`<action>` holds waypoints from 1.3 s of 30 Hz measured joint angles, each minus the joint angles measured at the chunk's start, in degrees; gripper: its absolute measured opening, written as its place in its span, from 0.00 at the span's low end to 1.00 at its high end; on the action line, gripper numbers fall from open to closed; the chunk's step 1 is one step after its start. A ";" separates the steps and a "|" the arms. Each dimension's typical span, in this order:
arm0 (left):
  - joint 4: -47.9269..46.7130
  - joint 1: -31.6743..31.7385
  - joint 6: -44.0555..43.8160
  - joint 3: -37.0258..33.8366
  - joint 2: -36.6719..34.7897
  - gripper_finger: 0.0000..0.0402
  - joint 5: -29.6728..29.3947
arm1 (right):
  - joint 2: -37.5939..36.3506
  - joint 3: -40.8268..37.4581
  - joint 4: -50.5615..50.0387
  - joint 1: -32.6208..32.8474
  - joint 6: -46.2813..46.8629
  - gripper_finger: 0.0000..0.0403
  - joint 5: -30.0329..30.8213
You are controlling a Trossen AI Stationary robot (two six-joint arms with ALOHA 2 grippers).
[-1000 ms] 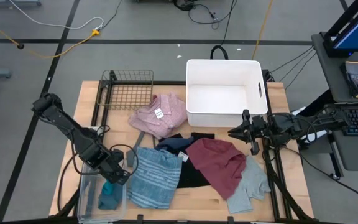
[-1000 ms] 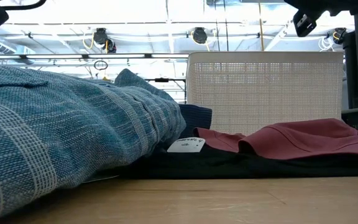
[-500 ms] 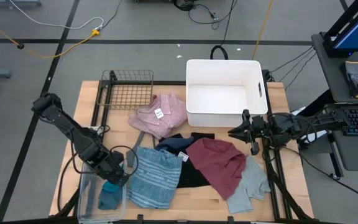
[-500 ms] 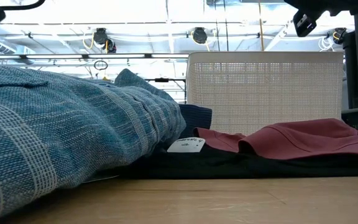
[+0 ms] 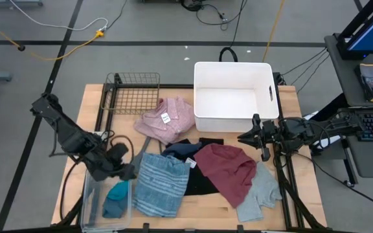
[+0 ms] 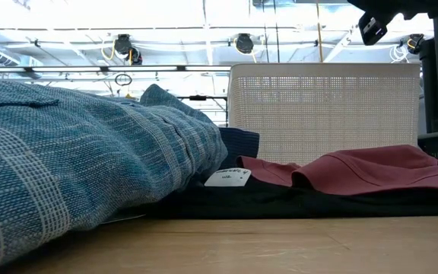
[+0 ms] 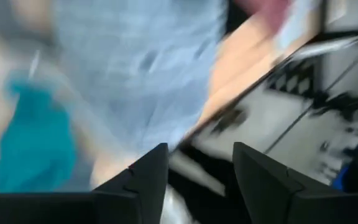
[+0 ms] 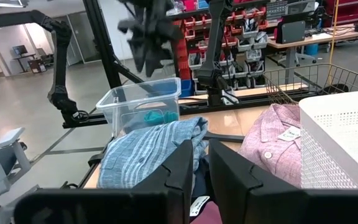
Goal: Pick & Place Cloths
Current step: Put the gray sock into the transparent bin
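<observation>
Several cloths lie on the table: a pink shirt [image 5: 170, 120] with a white tag, a blue striped piece [image 5: 160, 184], a maroon one [image 5: 228, 169] over a black one [image 5: 199, 184], a grey one [image 5: 261, 194] and a dark blue one [image 5: 181, 150]. A small teal cloth [image 5: 115, 197] lies in a clear bin [image 5: 86, 194]. My left gripper [image 5: 118, 162] hangs open and empty above that bin's far end, its wrist view blurred. My right gripper [image 5: 246, 137] waits in the air by the white bin's near right corner, fingers nearly together and empty.
A white perforated bin [image 5: 232, 65] stands at the far middle of the table, a wire basket [image 5: 135, 94] to its left. The clear bin sits at the near left corner. Bare wood shows along the near edge [image 6: 280, 243] and beside the wire basket.
My left gripper has risen from the clear bin and drawn back toward the table's far edge. The teal cloth stays in the bin, now more uncovered. The right arm and the other cloths have kept still.
</observation>
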 joint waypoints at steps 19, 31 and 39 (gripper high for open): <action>-1.96 26.00 58.46 1.82 3.51 0.29 -1.51 | 0.00 0.00 -0.02 0.00 -0.04 0.11 0.00; -8.08 37.21 65.17 1.80 9.70 0.29 3.62 | 0.00 0.00 -0.04 0.00 -0.04 0.11 0.00; -7.97 39.66 57.07 1.71 16.35 0.29 7.54 | -0.02 0.00 -0.06 0.00 -1.53 0.11 0.34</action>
